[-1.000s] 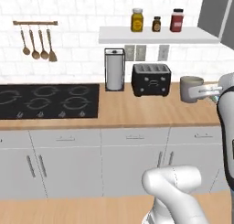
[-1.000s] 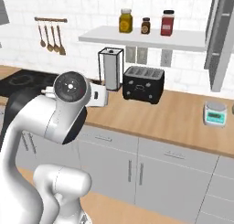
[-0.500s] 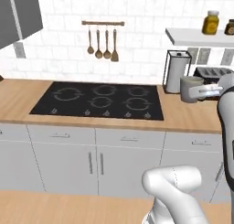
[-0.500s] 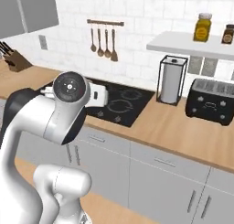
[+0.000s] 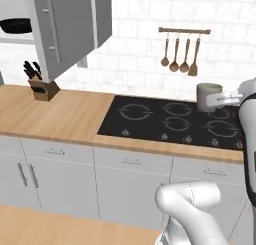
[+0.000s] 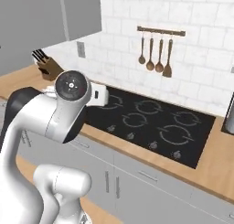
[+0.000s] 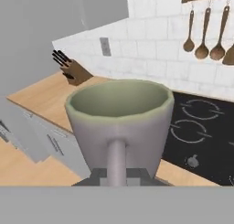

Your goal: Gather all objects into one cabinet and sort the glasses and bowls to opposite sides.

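Carrying the grey-green mug upright over the hob, your end effector clamps its handle; swing carelessly and it clips the cabinet door far left.

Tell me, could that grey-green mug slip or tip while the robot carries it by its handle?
Possibly. The gripper is shut on the mug at its thin handle, so the wide body hangs off one side and might swing. It looks stiff and smooth, maybe a bit slippery. It looks empty, so nothing should spill.
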Controlling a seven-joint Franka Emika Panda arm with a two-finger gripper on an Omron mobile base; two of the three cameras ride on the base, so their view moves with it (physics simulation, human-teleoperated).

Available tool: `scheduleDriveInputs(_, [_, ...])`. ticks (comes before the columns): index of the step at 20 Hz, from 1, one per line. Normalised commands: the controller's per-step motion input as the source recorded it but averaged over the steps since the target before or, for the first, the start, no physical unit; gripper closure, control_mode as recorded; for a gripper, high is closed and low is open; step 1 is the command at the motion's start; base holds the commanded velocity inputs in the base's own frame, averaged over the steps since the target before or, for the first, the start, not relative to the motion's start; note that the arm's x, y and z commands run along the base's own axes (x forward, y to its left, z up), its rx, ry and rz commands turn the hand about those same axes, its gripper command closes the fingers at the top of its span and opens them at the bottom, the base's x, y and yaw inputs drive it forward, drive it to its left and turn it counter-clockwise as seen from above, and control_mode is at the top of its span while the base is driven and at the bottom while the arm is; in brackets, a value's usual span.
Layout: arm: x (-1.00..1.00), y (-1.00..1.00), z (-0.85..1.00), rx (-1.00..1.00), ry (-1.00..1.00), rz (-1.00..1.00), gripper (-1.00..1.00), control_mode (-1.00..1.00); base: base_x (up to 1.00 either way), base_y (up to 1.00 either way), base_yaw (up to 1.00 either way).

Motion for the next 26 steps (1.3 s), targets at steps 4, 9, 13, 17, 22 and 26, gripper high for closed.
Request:
scheduleDriveInputs(4, [0.00, 0.00, 0.00, 0.00, 0.00, 0.00, 1.00, 1.00, -0.48, 1.00, 0.09])
scheduleDriveInputs(9, [0.00, 0.00, 0.00, 0.00, 0.00, 0.00, 1.00, 1.00, -0.22, 1.00, 0.01])
scheduleDriveInputs(13, [0.00, 0.00, 0.00, 0.00, 0.00, 0.00, 1.00, 1.00, 0.15, 1.00, 0.04])
scheduleDriveInputs(17, [0.00, 0.00, 0.00, 0.00, 0.00, 0.00, 1.00, 1.00, 0.20, 1.00, -0.01])
scheduleDriveInputs(22, [0.00, 0.00, 0.00, 0.00, 0.00, 0.00, 1.00, 1.00, 0.15, 1.00, -0.17])
scheduleDriveInputs(26, [0.00, 0.00, 0.00, 0.00, 0.00, 0.00, 1.00, 1.00, 0.59, 1.00, -0.26])
